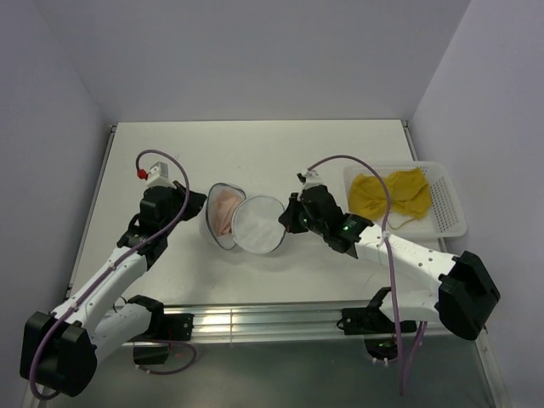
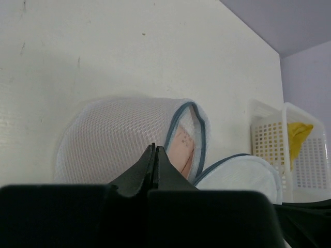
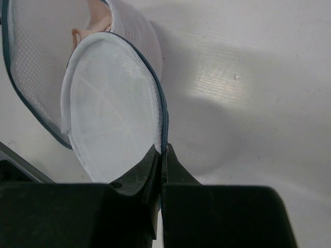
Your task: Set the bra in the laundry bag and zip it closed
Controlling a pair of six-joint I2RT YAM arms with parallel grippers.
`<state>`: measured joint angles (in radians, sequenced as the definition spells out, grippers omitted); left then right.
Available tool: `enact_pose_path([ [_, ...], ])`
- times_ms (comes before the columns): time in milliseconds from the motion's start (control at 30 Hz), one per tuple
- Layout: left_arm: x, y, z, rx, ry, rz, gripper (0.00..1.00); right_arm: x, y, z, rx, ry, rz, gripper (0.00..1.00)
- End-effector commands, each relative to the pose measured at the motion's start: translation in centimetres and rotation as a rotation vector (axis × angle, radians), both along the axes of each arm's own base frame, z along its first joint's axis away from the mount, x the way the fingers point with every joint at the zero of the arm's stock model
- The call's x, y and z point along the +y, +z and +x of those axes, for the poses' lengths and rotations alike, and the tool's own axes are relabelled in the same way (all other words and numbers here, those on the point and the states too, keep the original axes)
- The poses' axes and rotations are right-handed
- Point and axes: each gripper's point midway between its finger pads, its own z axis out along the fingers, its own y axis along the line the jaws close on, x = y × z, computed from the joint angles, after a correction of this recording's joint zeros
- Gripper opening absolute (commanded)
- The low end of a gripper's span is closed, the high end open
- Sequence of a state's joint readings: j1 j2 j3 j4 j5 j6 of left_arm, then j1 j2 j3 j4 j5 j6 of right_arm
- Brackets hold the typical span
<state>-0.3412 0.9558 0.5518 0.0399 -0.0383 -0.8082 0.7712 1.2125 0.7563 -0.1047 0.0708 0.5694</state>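
Observation:
The laundry bag (image 1: 259,225) lies open mid-table, its round mesh lid (image 3: 108,108) swung to the right of the domed half (image 2: 114,134). The pink bra (image 1: 223,211) sits inside the dome, showing through the opening (image 2: 183,150) and at the top of the right wrist view (image 3: 98,20). My right gripper (image 1: 289,219) is shut on the lid's dark zip rim (image 3: 164,119), which runs between its tips (image 3: 163,150). My left gripper (image 1: 202,204) is shut, tips (image 2: 155,147) against the dome's left mesh side; whether mesh is pinched does not show.
A white lattice basket (image 1: 450,204) holding a yellow garment (image 1: 391,194) stands at the right edge of the table, also visible in the left wrist view (image 2: 269,150). A metal rail (image 1: 255,319) runs along the near edge between the arm bases.

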Motion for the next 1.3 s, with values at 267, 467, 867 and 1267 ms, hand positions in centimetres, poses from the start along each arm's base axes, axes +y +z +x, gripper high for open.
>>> enact_pose_path([
  [267,-0.2,3.1,-0.1,-0.061,-0.028,-0.009,0.23,-4.5,-3.3,3.4,0.014,-0.154,0.006,0.0],
  [467,-2.0,2.5,-0.6,-0.042,-0.143,-0.015,0.72,-5.2,-1.5,3.6,-0.016,-0.139,-0.054,0.6],
  [867,-3.5,3.3,1.2,-0.031,-0.166,-0.006,0.49,-10.9,5.7,6.1,-0.145,-0.277,-0.161,0.67],
  [1267,-2.3,10.9,-3.8,-0.245,-0.198,0.024,0.78,-24.7,2.2,12.9,-0.025,-0.725,-0.268,0.23],
])
